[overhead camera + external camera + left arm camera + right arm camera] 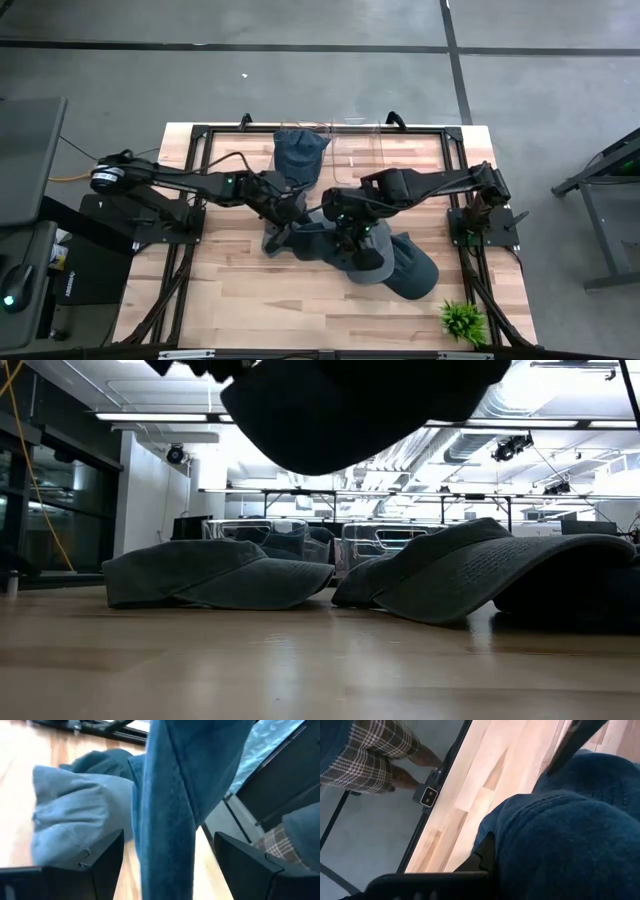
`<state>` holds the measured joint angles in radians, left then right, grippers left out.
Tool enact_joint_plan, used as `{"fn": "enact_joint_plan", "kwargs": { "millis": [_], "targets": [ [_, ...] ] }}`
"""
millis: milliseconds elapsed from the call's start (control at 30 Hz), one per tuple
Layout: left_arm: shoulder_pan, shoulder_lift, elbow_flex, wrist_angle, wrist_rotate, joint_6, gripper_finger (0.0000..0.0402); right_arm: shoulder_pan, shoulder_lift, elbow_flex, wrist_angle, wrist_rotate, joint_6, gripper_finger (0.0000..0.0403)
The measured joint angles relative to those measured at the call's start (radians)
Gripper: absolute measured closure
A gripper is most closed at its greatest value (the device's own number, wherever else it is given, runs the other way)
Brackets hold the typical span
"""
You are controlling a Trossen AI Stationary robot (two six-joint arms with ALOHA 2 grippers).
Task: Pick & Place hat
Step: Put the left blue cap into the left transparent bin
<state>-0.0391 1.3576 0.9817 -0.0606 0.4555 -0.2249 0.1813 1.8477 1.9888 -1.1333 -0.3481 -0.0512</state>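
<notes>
Centrally, left end effector (283,210) is part open around a hat (165,805) above the worktop (240,290); right end effector (352,232) holds up the same hat (385,262), jaws shut.

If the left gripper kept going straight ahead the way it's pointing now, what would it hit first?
Most likely the blue hat: its fabric hangs right between the left gripper's fingers, filling the line ahead. Depth behind it is unclear.

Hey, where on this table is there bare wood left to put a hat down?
The front strip of the table, left of the small green plant, is bare. So is the back right patch beside the clear bin. The centre is crowded: hats, left gripper and right gripper.
</notes>
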Motion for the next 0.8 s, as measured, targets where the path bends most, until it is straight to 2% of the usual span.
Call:
{"fn": "enact_joint_plan", "kwargs": {
  "millis": [300,533,800],
  "targets": [
    [0.0,0.022,0.009,0.017,0.068,-0.02,0.0124,-0.004,0.0,0.0,0.01,0.0,-0.001,0.0403],
    [0.0,0.023,0.009,0.018,0.111,-0.042,0.0166,-0.005,0.0,0.0,0.055,0.001,-0.002,0.0403],
    [0.0,0.023,0.009,0.033,0.099,-0.042,0.0202,-0.02,-0.001,0.0,0.073,0.002,-0.002,0.0403]
  ]
}}
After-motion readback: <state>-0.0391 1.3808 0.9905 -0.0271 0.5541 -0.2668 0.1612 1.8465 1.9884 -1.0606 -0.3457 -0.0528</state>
